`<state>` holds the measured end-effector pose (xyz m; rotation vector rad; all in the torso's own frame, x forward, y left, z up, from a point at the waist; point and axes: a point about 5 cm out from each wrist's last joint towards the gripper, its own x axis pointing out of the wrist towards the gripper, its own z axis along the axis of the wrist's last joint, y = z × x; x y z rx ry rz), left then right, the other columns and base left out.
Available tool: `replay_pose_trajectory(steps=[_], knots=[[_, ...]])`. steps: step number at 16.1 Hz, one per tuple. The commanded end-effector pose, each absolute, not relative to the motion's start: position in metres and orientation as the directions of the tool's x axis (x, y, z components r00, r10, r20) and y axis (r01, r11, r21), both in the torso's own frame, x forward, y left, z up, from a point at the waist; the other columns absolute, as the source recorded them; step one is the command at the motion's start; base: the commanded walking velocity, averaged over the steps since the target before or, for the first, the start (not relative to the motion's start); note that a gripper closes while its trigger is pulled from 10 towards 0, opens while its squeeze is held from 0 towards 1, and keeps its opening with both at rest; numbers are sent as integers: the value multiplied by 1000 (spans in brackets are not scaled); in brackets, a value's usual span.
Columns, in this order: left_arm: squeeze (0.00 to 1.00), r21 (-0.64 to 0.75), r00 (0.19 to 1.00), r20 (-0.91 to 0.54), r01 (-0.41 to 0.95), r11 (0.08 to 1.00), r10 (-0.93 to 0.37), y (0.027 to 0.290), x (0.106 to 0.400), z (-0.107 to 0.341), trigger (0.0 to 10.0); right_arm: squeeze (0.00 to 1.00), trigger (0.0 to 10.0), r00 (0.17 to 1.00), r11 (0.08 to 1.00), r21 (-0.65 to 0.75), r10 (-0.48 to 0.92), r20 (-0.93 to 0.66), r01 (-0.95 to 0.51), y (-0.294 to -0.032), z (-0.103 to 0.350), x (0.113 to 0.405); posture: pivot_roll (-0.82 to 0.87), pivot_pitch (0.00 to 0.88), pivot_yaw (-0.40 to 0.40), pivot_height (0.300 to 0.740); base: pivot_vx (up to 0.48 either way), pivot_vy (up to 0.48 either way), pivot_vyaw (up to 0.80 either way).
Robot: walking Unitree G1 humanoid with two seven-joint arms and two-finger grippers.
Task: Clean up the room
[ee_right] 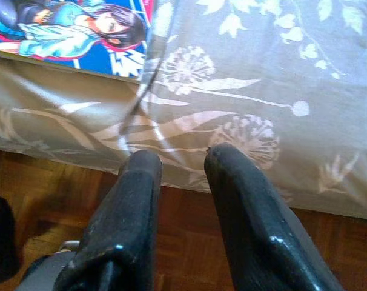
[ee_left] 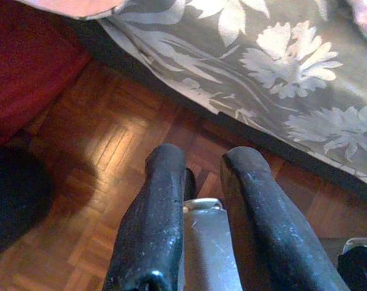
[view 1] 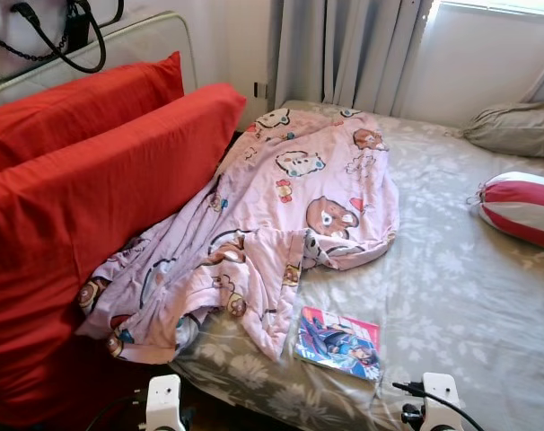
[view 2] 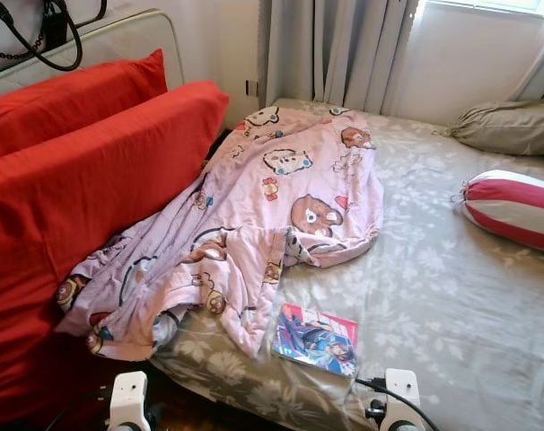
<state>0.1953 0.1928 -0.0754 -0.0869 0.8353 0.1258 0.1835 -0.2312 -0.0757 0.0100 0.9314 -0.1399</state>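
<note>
The right gripper (ee_right: 182, 159) is hanging slightly parted and empty just below the bed's (view 1: 451, 296) near edge, closer than the left to the comic (view 1: 337, 342) lying flat above it.

Open grey sheet (view 1: 451, 269) on the right half of the bed.
Blocked on the left by pink blanket (view 1: 281, 206) and red cushions (view 1: 83, 180); comic book (view 1: 337, 343) near front edge, striped bolster (view 1: 522, 206) far right.
</note>
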Motion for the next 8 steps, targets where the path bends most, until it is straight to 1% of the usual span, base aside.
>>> replay_pose_trajectory(steps=[1, 3, 5, 8], knots=[[0, -30, 654, -752, -156, 987, 80, 193, 190, -78, 10000, 0, 10000, 579, 990, -71, -128, -805, 120, -239, -75, 181, 134, 0, -125, 740, 0, -379, 0], [0, -24, 667, -740, -156, 987, 87, 197, 194, -75, 10000, 0, 10000, 581, 991, -70, -122, -805, 111, -239, -75, 181, 143, 0, -120, 740, 0, 0, 0], [0, -12, 677, -731, -137, 990, 85, 194, 205, -70, 10000, 0, 10000, 581, 992, -63, -113, -806, 106, -238, -76, 180, 130, 0, -110, 740, 0, 0, 0], [0, -15, 689, -720, -133, 991, 81, 192, 207, -69, 10000, 0, 10000, 578, 992, -62, -116, -808, 113, -237, -77, 178, 87, 0, -77, 740, 0, 0, 0]])
